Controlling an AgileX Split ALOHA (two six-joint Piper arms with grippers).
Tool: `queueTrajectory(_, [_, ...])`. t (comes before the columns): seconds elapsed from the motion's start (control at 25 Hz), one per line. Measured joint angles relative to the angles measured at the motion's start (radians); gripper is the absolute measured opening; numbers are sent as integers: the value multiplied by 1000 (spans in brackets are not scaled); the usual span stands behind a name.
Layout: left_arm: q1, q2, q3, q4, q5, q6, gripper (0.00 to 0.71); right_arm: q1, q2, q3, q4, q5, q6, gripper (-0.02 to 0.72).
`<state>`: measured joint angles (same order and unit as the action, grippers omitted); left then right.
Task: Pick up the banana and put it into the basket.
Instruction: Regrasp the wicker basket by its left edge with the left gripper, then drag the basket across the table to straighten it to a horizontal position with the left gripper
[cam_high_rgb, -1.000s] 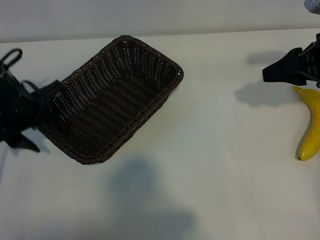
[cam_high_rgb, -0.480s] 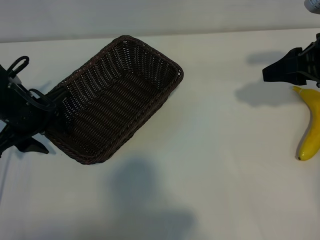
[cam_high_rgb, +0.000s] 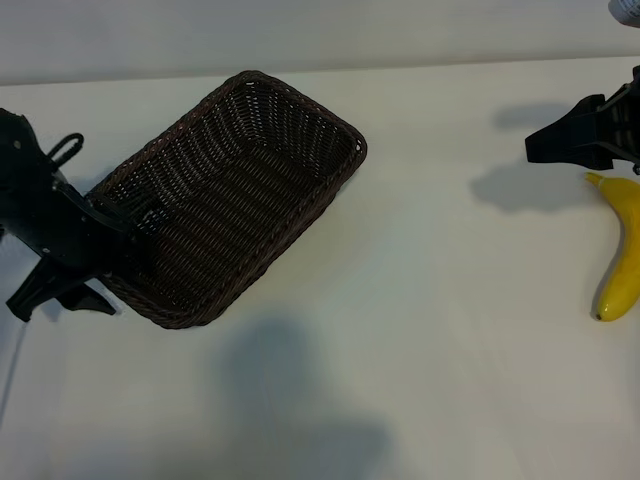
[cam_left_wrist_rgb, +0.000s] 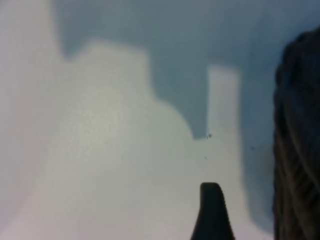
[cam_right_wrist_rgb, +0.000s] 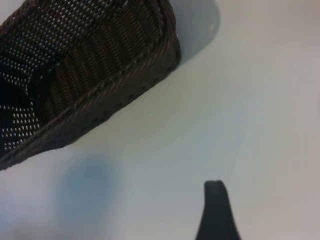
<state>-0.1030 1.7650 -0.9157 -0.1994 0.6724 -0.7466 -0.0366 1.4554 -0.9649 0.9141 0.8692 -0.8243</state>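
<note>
Left tool (cam_high_rgb: 100, 255) agape astride basket (cam_high_rgb: 270, 150) rim (nothing inside), right tool (cam_high_rgb: 545, 145) agape near banana (cam_high_rgb: 622, 262).

Dark wicker, yellow fruit, pale table

The rectangular dark brown woven wicker basket (cam_high_rgb: 240, 195) shows ribbed weave rows and a braided rim; the smooth curved banana (cam_high_rgb: 622, 250) is bright yellow; the flat table surface (cam_high_rgb: 430, 330) is plain off-white with grey shadows.

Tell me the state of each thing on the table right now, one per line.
Banana: lying on the table, not held.
Basket: upright, empty.
Left gripper: jaws open, at the basket's near-left end.
Right gripper: jaws open, empty, beside the banana's stem.
</note>
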Motion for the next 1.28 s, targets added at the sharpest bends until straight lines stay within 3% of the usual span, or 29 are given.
queueTrajectory(0.2, [0, 8, 0, 0, -10, -1, 457, 0, 0, 0, 0, 0, 0, 502])
queueTrajectory(0.44, [0, 8, 0, -15, -29, -10, 215, 0, 0, 0, 0, -1, 0, 502])
queueTrajectory(0.92, [0, 1, 0, -40, -39, 6, 195, 0, 0, 0, 0, -2, 0, 502])
queueTrajectory(1.28, [0, -9, -41, -117, -11, 177, 168, 0, 0, 0, 0, -2, 0, 502])
